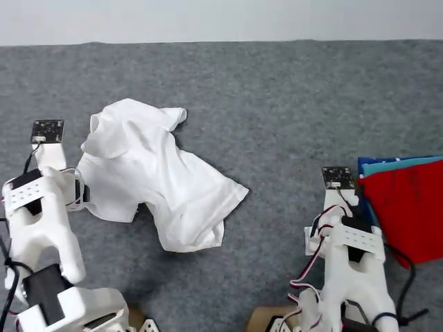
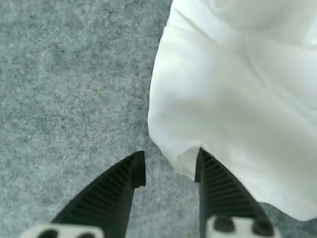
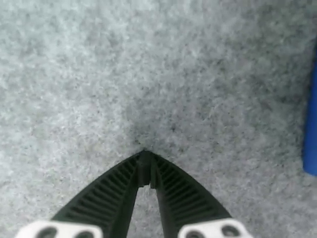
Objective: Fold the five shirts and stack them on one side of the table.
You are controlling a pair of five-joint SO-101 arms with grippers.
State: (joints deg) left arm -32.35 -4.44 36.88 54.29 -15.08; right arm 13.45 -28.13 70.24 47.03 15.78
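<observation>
white shirt (image 1: 163,187): crumpled and unfolded, on the left-centre part of the table (image 1: 291,104); one sleeve points toward the far side.
shirt vs left gripper (image 2: 168,166): the near-left edge of the shirt (image 2: 237,99) reaches into the gap between the fingers. A hem corner lies against one finger (image 2: 213,183); the other finger is over bare grey surface.
left gripper state: jaws apart at a moderate spread, nothing pinched.
left arm (image 1: 41,221): at the table's left edge, just beside the shirt.
stack: red shirt (image 1: 412,207) on top, teal shirt (image 1: 394,164) and blue shirt (image 1: 367,162) edges showing under it, at the right edge of the table and well apart from the white shirt.
right gripper (image 3: 146,157): fingertips pressed together, holding nothing, over bare grey surface; blue edge (image 3: 311,129) off to one side.
right arm (image 1: 349,256): just beside the stack.
</observation>
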